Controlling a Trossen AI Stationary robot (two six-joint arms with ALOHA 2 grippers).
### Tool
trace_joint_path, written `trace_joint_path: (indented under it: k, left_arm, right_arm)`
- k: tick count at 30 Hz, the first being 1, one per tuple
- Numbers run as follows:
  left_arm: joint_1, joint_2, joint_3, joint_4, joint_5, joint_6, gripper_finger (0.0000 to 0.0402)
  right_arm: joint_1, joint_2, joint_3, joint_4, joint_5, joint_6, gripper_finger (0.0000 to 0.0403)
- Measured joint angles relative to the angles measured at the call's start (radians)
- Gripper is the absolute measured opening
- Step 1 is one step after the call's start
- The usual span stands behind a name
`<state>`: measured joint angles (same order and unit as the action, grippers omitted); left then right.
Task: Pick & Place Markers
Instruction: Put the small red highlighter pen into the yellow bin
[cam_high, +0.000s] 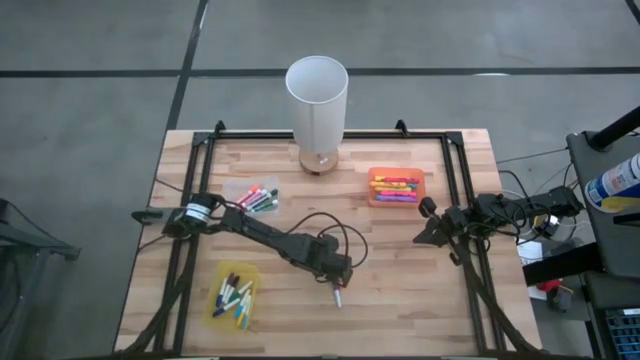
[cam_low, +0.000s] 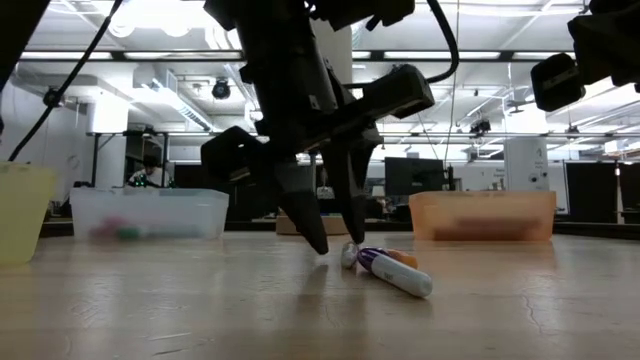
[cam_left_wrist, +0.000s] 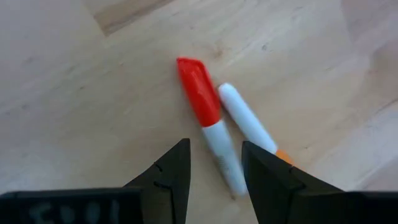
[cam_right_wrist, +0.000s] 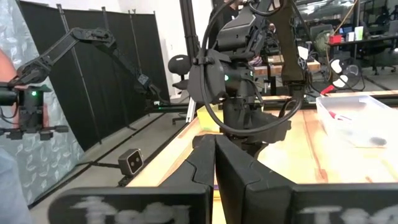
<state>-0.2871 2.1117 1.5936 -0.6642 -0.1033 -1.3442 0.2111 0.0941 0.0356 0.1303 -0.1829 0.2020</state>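
Two markers lie side by side on the wooden table (cam_high: 400, 320) near its front middle: a red-capped one with a white barrel (cam_left_wrist: 208, 127) and a white one with an orange end (cam_left_wrist: 249, 124). The pair also shows in the low view (cam_low: 395, 272) and the high view (cam_high: 338, 297). My left gripper (cam_left_wrist: 214, 168) points steeply down over them, open, its fingers (cam_low: 312, 225) on either side of the red-capped marker's barrel end. My right gripper (cam_right_wrist: 214, 163) is shut, held level at the table's right side (cam_high: 428, 222). My left gripper stands astride the red-capped marker's white barrel end (cam_left_wrist: 227, 171), coming from above with one finger on each side. The marker lies flat on the table. Whether either finger touches the barrel I cannot tell.
A clear tray (cam_high: 258, 197) with markers sits left of centre, a yellow tray (cam_high: 233, 295) with markers at the front left, and an orange tray (cam_high: 395, 187) with markers at the back right. A tall white cylinder (cam_high: 317, 100) stands at the far edge.
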Motion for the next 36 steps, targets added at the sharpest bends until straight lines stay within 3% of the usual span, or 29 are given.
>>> trace_joint_path:
  k: [10,16,27,36]
  left_arm:
    - [0.003,0.043,0.009,-0.008,0.03,0.018,0.0135]
    - [-0.002,0.043,0.01,-0.044,0.033,0.128,0.013]
    - [0.002,0.029,0.007,-0.08,0.081,0.225,0.0017]
    - [-0.007,-0.05,0.0,-0.26,0.091,0.236,0.0018]
  right_arm:
    - [0.0,0.0,0.0,0.0,0.0,0.0,0.0009]
    - [0.0,0.0,0.0,0.0,0.0,0.0,0.0009]
    - [0.0,0.0,0.0,0.0,0.0,0.0,0.0009]
    - [0.0,0.0,0.0,0.0,0.0,0.0,0.0009]
